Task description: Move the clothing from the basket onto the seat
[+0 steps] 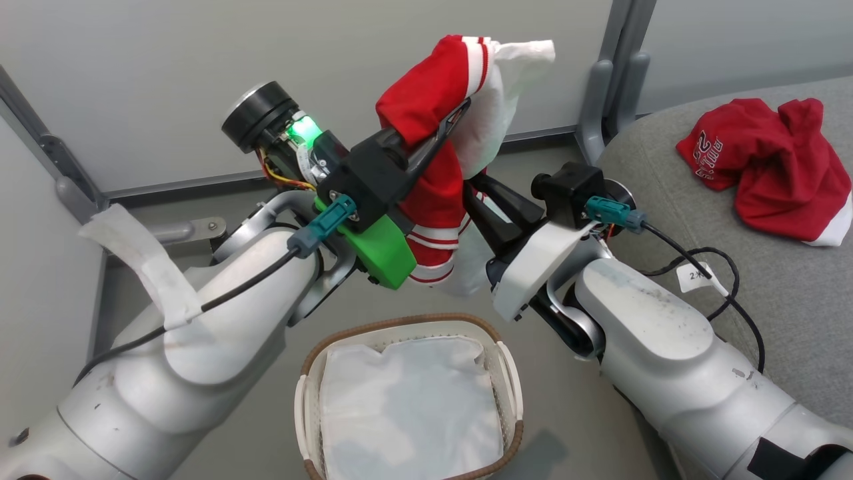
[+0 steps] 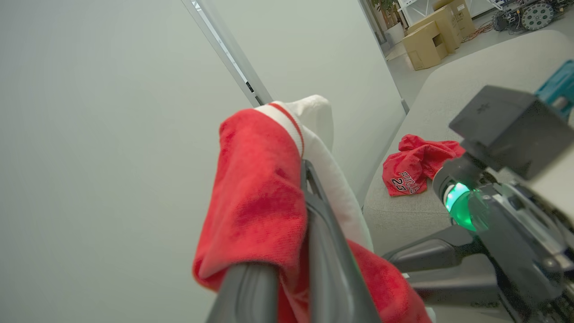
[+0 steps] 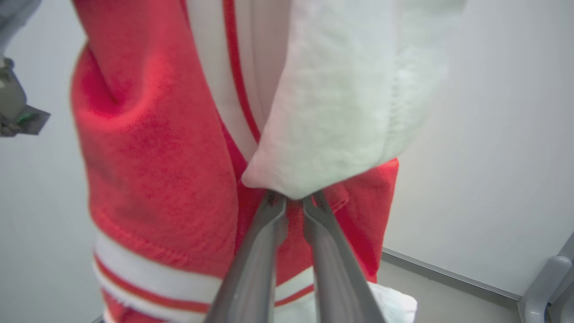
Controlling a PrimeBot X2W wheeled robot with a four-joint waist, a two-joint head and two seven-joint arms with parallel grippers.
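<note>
The red shorts [image 1: 426, 100] with white panels and stripes hang in the air above the basket [image 1: 400, 323]. My left gripper [image 1: 443, 130] is shut on their upper part, and red cloth drapes over its fingers [image 2: 323, 233]. My right gripper [image 1: 476, 183] comes in from the right, its fingers [image 3: 264, 251] pinched together on the shorts' white panel [image 3: 341, 134]. The red jersey [image 1: 766, 167] lies crumpled on the grey seat [image 1: 766, 293] at the right. Inside the basket lies the white liner cloth [image 1: 406, 407].
Grey wall panels with metal posts [image 1: 610, 87] stand close behind the held shorts. The basket sits on the floor between my forearms. A black cable [image 1: 726, 280] from my right wrist trails over the seat's edge. Cardboard boxes [image 2: 430, 40] stand far beyond the seat.
</note>
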